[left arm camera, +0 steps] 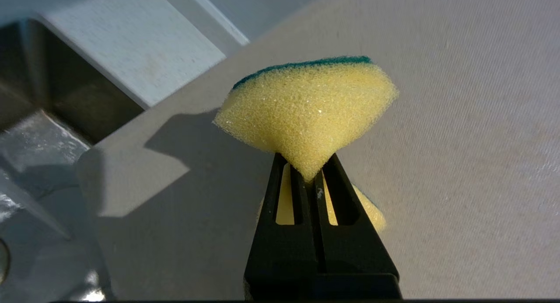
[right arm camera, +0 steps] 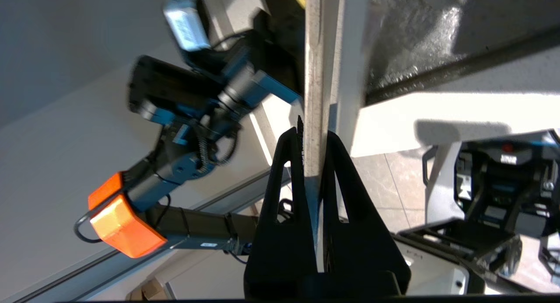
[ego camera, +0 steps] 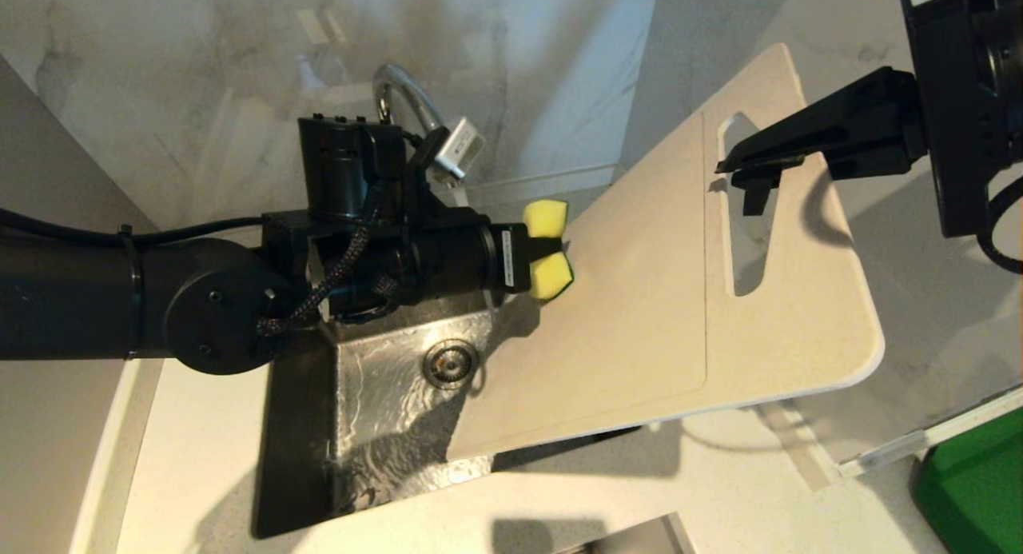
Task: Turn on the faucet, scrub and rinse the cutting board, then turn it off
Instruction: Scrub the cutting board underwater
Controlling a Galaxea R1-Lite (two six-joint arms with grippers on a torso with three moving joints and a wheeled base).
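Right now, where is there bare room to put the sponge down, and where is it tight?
Free: the white counter in front of the sink, and the strip left of it. Tight: the board, held by the right gripper, slants over the basin, with the left gripper and sponge against its face below the faucet.

White countertop [ego camera: 559, 506], sunken steel sink [ego camera: 384, 394]

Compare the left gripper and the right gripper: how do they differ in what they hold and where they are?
The left gripper is shut on the yellow sponge, pinching it at the middle; the right gripper is shut on the cutting board, clamping it at its slot handle. The left gripper presses the sponge against the board's face above the sink; the right gripper holds the board's raised end, so the board slopes into the sink. Both have black fingers and are shut.
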